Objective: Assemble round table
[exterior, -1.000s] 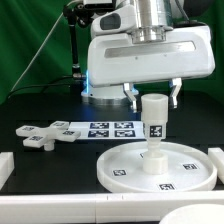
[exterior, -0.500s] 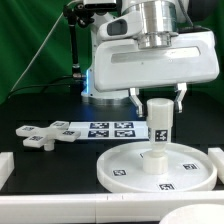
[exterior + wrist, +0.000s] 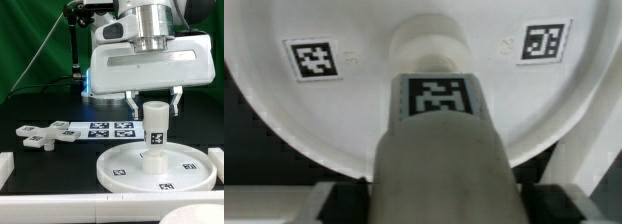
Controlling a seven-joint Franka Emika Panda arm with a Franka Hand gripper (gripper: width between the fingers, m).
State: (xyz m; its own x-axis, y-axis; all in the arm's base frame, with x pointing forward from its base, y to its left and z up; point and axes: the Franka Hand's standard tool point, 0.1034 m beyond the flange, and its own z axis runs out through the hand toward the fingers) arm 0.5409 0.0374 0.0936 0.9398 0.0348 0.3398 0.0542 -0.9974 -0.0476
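Observation:
The large rimmed round disc lies flat on the black table near the front, tags facing up. The short thick cylinder leg stands upright at the disc's centre, a tag on its side. My gripper hangs straight above it, one finger on each side of the leg's top, shut on the leg. In the wrist view the leg runs between the dark pads down to the disc. The cross-shaped foot piece lies loose at the exterior view's left.
The marker board lies flat behind the disc, between it and the arm's base. White rails border the table at the front, at the exterior view's left and at its right.
The wrist has moved slightly down and sideways over the disc with the leg in its grip. The leg's top has sunk slightly and its side tag has stayed in sight.

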